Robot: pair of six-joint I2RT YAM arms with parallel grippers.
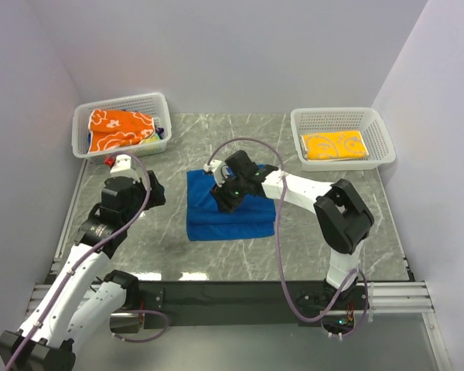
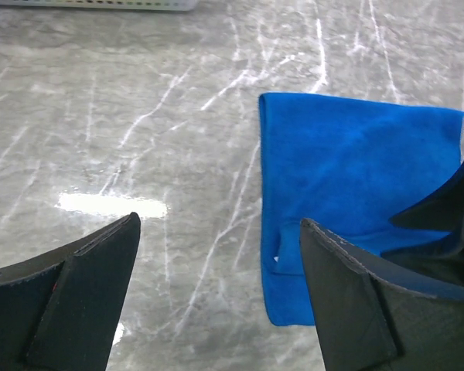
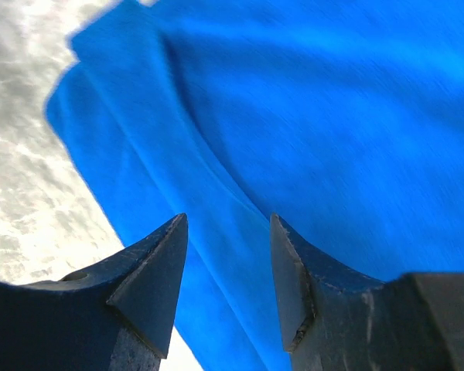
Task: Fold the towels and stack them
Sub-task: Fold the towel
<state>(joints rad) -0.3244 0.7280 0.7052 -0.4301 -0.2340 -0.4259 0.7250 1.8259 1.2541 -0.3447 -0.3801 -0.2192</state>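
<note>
Right wrist: blue towel (image 3: pixel 332 116) under parted right fingers (image 3: pixel 147 294), seemingly unpinched; left fingers (image 2: pixel 85 309) spread.

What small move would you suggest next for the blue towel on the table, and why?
Probably lower the right gripper onto the blue towel and close on its folded edge: its jaws stand apart above the cloth, while the open left gripper hangs beside it.

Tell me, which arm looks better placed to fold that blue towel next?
Probably the right. The right pincer hangs open directly over the blue towel, while the left pincer is open over the table beside it.
</note>
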